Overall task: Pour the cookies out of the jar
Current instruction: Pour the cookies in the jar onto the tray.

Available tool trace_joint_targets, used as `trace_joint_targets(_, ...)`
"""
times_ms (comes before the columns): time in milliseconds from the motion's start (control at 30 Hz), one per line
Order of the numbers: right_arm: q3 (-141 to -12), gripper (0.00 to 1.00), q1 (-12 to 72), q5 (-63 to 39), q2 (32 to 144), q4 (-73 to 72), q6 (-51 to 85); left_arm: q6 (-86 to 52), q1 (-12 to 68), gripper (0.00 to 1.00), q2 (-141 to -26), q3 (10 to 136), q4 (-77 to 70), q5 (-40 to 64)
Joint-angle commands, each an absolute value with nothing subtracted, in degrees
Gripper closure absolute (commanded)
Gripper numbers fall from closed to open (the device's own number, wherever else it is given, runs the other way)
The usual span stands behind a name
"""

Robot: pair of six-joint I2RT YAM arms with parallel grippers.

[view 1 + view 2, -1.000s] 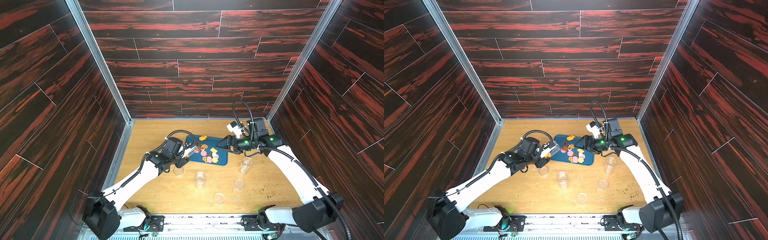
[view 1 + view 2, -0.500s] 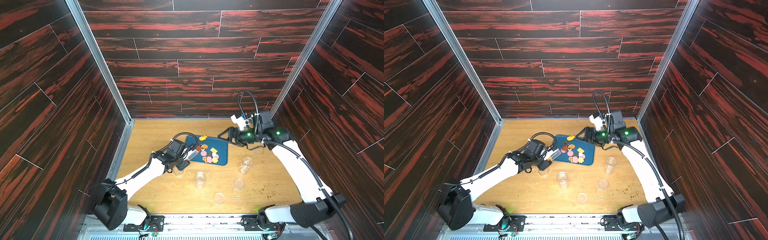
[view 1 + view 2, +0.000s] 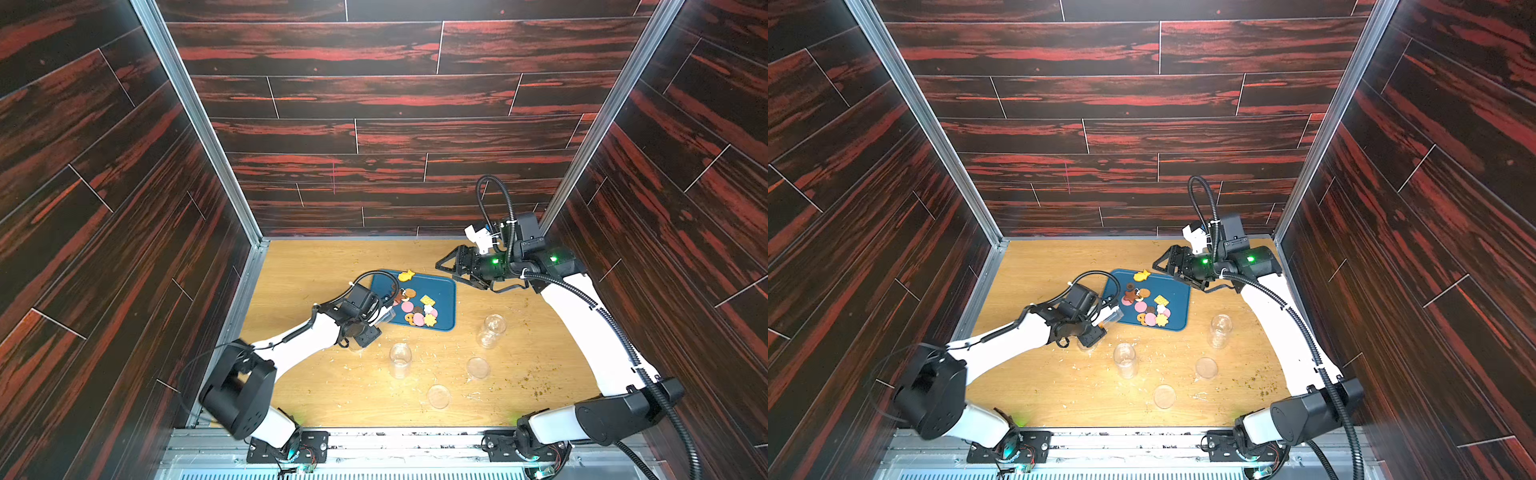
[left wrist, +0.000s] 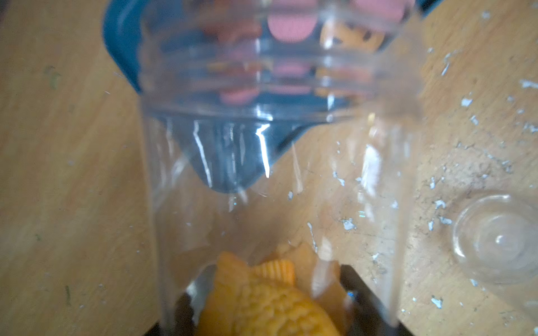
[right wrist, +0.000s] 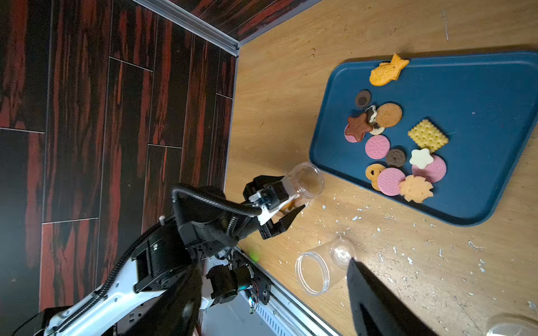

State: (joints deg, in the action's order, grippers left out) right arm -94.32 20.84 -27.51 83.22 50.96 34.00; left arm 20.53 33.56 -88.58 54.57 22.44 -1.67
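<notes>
Left arm point(image 3: 299, 345) low, outstretched; left jaws clamped on jar point(image 5: 304, 181). Right arm point(image 3: 573, 307) raised; right jaws spread, empty.

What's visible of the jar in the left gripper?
The jar is clear plastic, lidless, with a threaded neck. The left gripper clamps its base end and holds it tilted onto its side, open mouth aimed at a corner of the blue tray. One orange fish-shaped cookie sits at its base, by the gripper. The rest looks empty.
</notes>
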Motion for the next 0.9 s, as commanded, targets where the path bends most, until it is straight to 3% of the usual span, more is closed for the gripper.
trace_joint_targets(0, -96.4, 0.19, 21.0, -27.3, 86.0, 50.7, 33.1, 21.7, 33.7, 0.44, -90.1, 57.6, 24.3, -1.2)
trace_joint_targets(500, -107.7, 0.19, 21.0, -30.7, 94.4, 57.2, 26.9, 22.5, 33.5, 0.42, -98.9, 66.6, 30.5, -4.0)
trace_joint_targets(867, -103.5, 0.18, 21.0, -29.4, 93.3, 56.8, 25.8, 21.4, 33.4, 0.42, -104.9, 75.3, 39.8, -5.7)
